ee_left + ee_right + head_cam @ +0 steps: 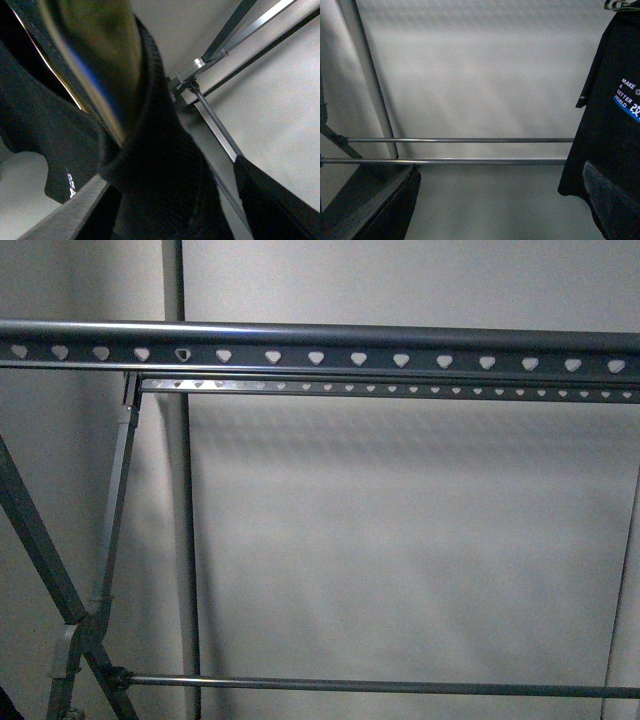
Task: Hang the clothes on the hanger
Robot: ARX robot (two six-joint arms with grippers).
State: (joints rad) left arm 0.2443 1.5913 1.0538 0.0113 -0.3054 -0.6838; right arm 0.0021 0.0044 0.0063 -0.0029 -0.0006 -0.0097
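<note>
The black T-shirt [610,125] hangs limp at the right edge of the right wrist view, near the drying rack [460,161]; its thick collar band [150,165] fills the left wrist view, lying across the left gripper [165,220]; whether that clamps it I cannot tell; the right gripper [490,215] gapes empty; soft, light cloth, probably best pinched at the collar.

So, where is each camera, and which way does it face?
Front: on the body, facing the drying rack's heart-holed rails; no arm.
Left wrist: on the left arm, close against the black T-shirt; left gripper fingers show.
Right wrist: on the right arm, facing lower rods and hanging T-shirt; right gripper fingers show.
Shared: both wrist views show the T-shirt.
</note>
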